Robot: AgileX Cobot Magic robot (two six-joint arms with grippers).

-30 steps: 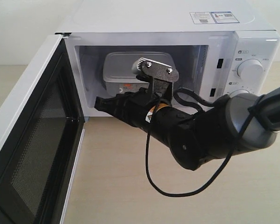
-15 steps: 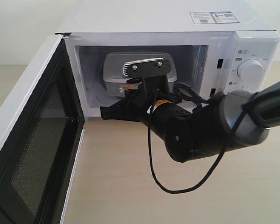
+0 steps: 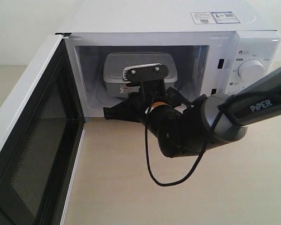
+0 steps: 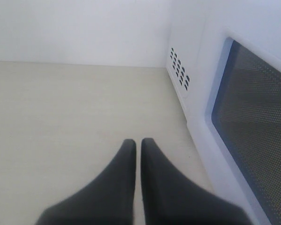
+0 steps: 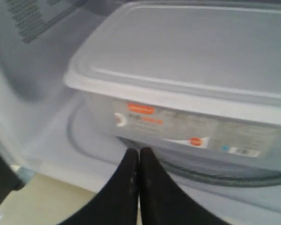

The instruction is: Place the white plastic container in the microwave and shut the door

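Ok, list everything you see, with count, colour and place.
table: 1, beige, under everything
microwave: 1, white, on table
door: 1, white, black inside, swung open
container: 1, translucent white, inside microwave
knob: 1 showing, white, microwave's front
stickers: 2, white-blue, microwave top
right arm: 1, grey-black, reaching to the opening
cable: 1, black, hanging off right arm
right gripper: 1, black, shut, before the container
left gripper: 1, black, shut, over table beside door

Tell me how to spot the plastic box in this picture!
Find the big white microwave with its door swung open. Look inside, on the round glass plate: the white plastic container sits there. It is the only box, cloudy-white with a flat lid and an orange-marked label on its side.
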